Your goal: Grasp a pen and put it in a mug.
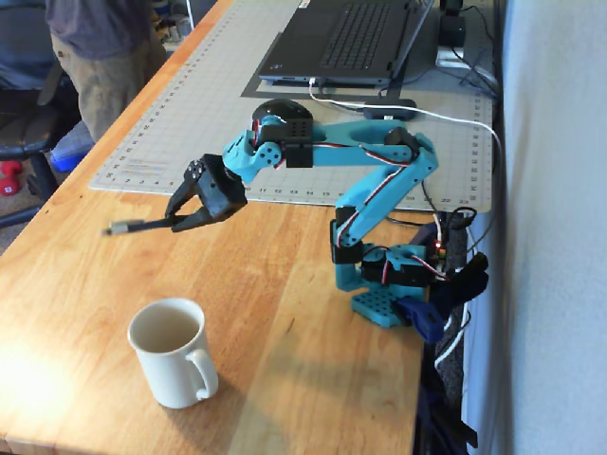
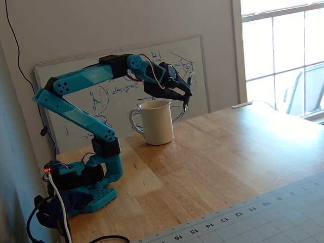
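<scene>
Dark pen held tilted above the table, silver end out. Cream mug upright, empty, handle showing.

In a fixed view the teal arm reaches out over the wooden table, its black gripper clamped on the pen, which juts tilted upward to the left, raised clear above the white mug standing nearer the camera.
</scene>
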Controlling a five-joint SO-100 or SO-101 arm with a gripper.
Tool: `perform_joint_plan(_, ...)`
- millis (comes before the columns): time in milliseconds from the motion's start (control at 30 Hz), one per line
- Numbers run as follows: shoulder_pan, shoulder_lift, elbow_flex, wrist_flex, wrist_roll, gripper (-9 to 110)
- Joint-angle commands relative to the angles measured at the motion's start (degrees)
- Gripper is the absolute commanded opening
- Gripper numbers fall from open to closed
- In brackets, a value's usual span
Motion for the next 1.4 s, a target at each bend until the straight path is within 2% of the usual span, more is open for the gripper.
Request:
perform_joint_plan(0, -4.3, 3.9, -7.0, -0.7, -25.9, 1)
perform_joint_plan(133, -8.8, 3.7, -8.7, -0.7, -44.9, 1)
perform_joint_plan(267, -11.1, 3.0, -10.8, -0.7, -59.3, 1)
perform_joint_plan(767, -11.6, -3.6, -14.9, -0.8, -96.0, 1)
perform_joint_plan(1100, -23.9, -12.2, -15.6, -1.8, -99.4, 1)
perform_joint_plan(1367, -30.2, -18.0, -16.4, -18.1, -100.1, 1)
